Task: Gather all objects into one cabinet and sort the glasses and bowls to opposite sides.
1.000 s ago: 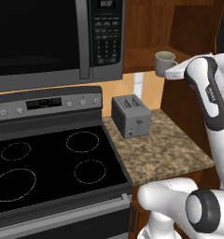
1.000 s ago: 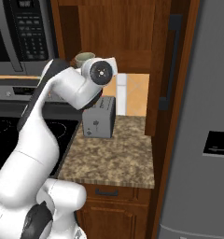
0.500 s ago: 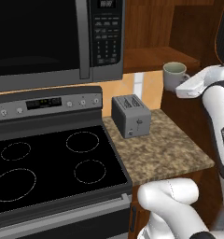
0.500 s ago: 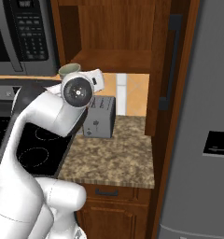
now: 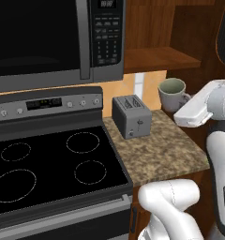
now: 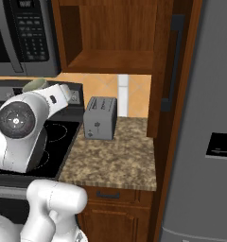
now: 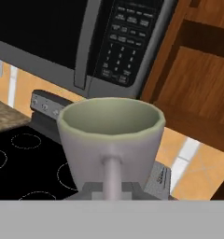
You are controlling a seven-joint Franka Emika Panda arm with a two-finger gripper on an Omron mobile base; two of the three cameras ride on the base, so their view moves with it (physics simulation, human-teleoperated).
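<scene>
Grey toaster (image 5: 131,116) stands below the gripper-held cup (image 5: 172,93).

The cup (image 5: 172,93) has descended from beside the microwave's (image 5: 48,40) lower corner to a position above the counter (image 5: 156,150), right of the toaster (image 5: 131,116); in the right base view the cup (image 6: 35,85) has shifted left, from in front of the cabinet (image 6: 113,33) to over the stove (image 6: 58,137); the arm has swung lower and leftward with it.
</scene>
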